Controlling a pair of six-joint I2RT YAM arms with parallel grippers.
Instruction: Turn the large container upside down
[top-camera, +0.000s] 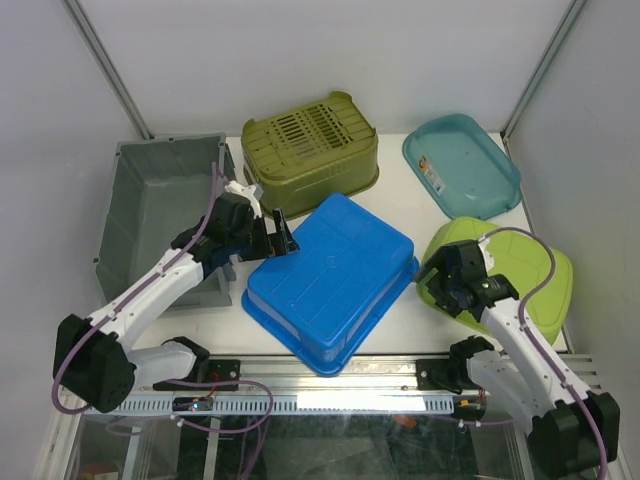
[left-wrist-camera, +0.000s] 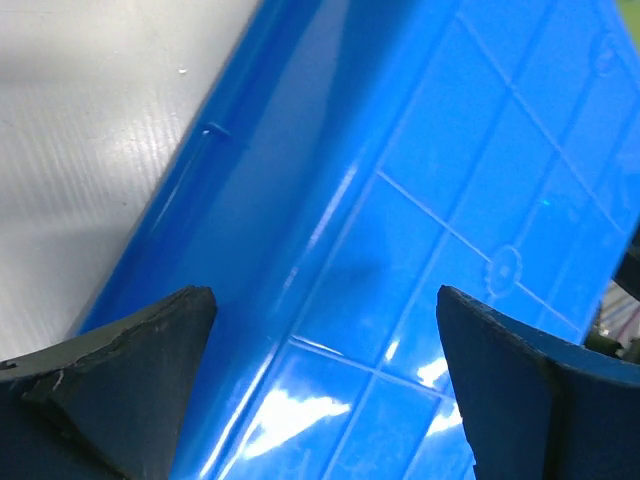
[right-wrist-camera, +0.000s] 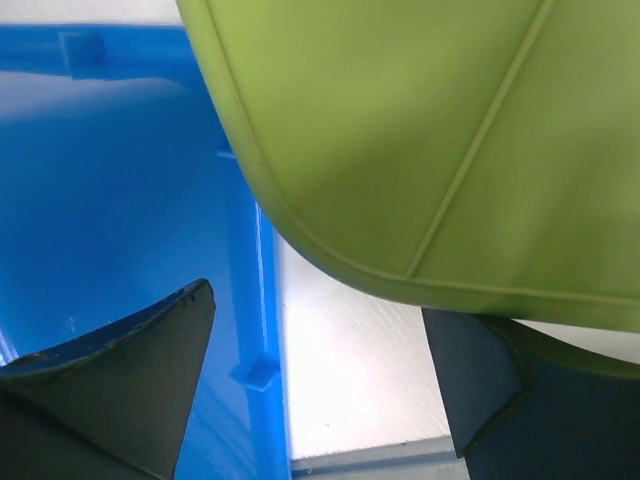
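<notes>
Blue bin (top-camera: 330, 280) lies bottom-up mid worktop (top-camera: 400, 205). Left fingers (left-wrist-camera: 110, 380) spread over its ribbed base, right fingers (right-wrist-camera: 110, 390) spread beside its rim, both empty. Likely light, stiff, glossy-slick; grip the rim lip.

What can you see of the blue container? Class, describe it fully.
The blue container is glossy moulded plastic, rectangular with rounded corners and a flared rim. It lies upside down on the white table, turned diagonally, its base showing faint grid lines. The open left end effector straddles its left edge; contact is unclear.
</notes>
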